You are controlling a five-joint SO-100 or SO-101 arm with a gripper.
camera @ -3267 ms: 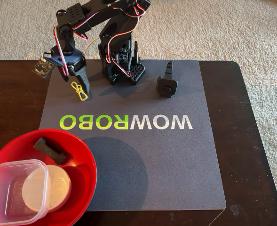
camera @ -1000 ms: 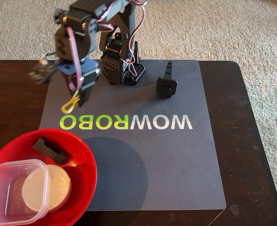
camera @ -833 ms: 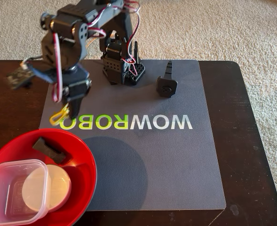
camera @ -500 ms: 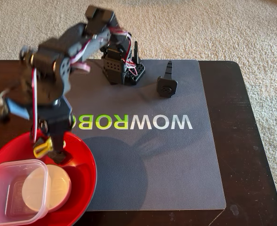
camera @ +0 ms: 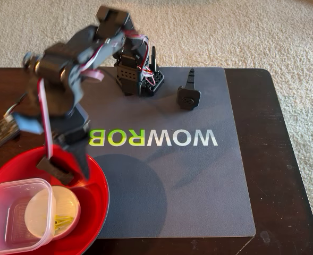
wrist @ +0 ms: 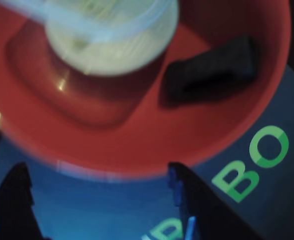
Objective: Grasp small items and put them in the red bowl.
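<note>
Pincer (wrist: 102, 200) released, empty, over the red bowl (camera: 95, 180). My jaws may knock the black bar (camera: 54, 168) when withdrawing.

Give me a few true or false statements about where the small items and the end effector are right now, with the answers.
1. The yellow clip lies in the small white bowl. True.
2. The end effector is shut on the yellow clip. False: in the wrist view its fingers stand apart with nothing between them.
3. The short black bar lies inside the red bowl. True.
4. The black spiked part is in the red bowl. False: it sits on the grey mat, near the arm's base.
5. The clear plastic tub sits on the bare table beside the red bowl. False: it rests in the red bowl, over the small white bowl.
</note>
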